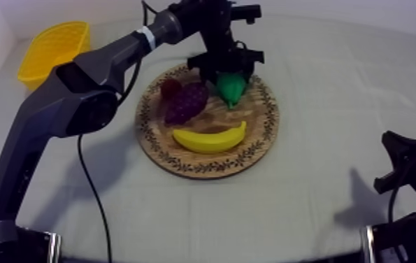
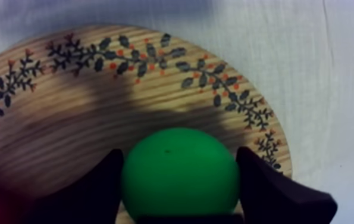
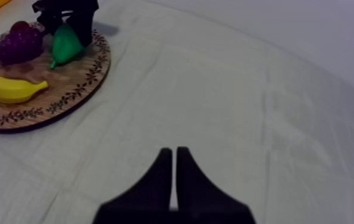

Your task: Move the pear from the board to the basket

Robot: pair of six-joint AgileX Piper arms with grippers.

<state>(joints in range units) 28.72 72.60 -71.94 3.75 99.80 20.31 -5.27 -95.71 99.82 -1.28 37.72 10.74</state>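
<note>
The green pear [image 1: 231,87] lies on the far side of the round wooden board [image 1: 252,150]. My left gripper [image 1: 226,70] reaches down over it from the upper left. In the left wrist view its black fingers [image 2: 105,179] are at both sides of the pear [image 2: 179,173], closing on it just above the board [image 2: 66,119]. The yellow basket [image 1: 49,45] stands at the table's far left corner. My right gripper [image 1: 396,157] rests low at the right, and its fingers lie together as a narrow wedge [image 3: 174,152], shut on nothing.
On the board, left of the pear, lie a bunch of purple grapes [image 1: 186,101] and a small red fruit [image 1: 170,87]. A banana [image 1: 210,138] lies at the near side. Bare cloth stretches between the board and the basket.
</note>
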